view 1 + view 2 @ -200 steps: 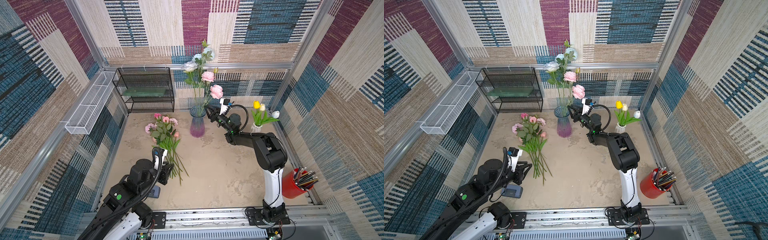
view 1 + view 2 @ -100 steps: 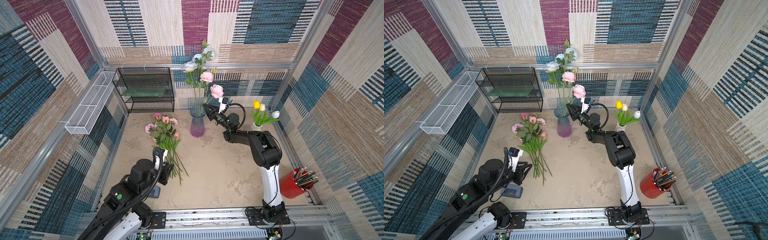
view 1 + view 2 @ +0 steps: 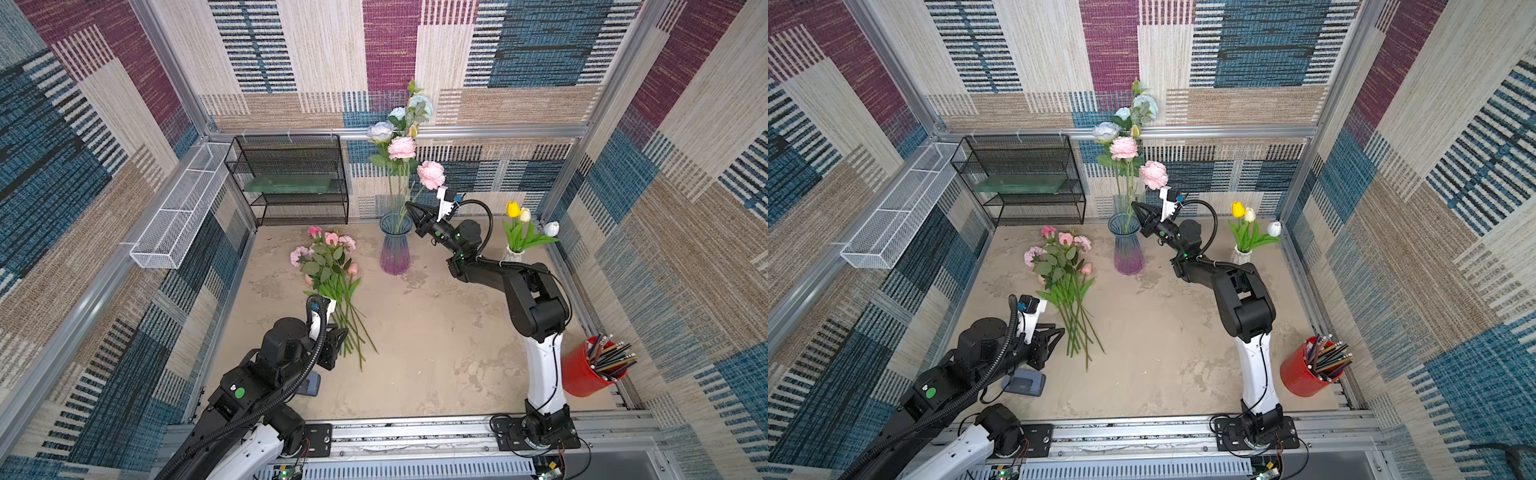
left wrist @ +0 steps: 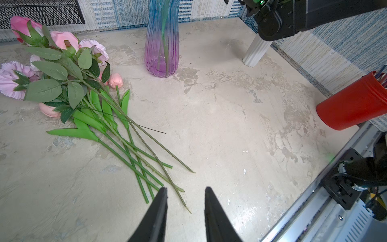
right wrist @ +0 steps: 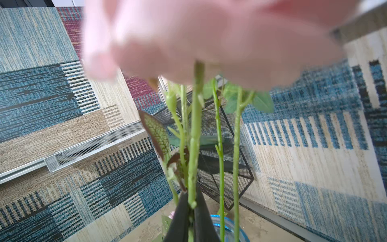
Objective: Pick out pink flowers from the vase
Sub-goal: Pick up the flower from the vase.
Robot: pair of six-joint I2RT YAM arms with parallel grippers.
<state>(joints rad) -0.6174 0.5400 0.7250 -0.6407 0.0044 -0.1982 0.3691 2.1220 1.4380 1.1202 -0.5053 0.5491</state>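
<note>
Two pink flowers (image 3: 402, 147) stood in the vase (image 3: 395, 249), heads high above the rim among pale blue-white roses (image 3: 380, 132). The lower pink bloom (image 3: 431, 174) leaned out toward the right arm, and its stem (image 5: 193, 146) was the one caught. In the right wrist view the right fingers (image 5: 180, 218) were pinched together on that green stem just above the vase's mouth, with the bloom a soft pink blur close overhead. In both top views the black tips met at the stem right over the rim. The vase, blue glass shading to purple, stood upright toward the back of the worktop (image 3: 436, 332).

Beside it, toward the left arm's side, lay a heap of pink blooms (image 3: 328, 253) flat on the worktop. The heads pointed at the back wall and the long green stems fanned toward the left arm. The left fingers (image 4: 157, 213) hung just past those stem ends, parted and holding nothing, and one stem end showed through the gap.

Farther out, a white vase of yellow and white tulips (image 3: 515, 237) stood at the back, just behind the right arm. A red cup of pencils (image 3: 582, 376) sat near the front edge on that side. A black mesh rack (image 3: 291, 183) stood against the back wall, with a white wire basket (image 3: 178, 212) fixed along the side wall next to it. A small grey device (image 3: 1023, 382) lay on the worktop beside the left arm.
</note>
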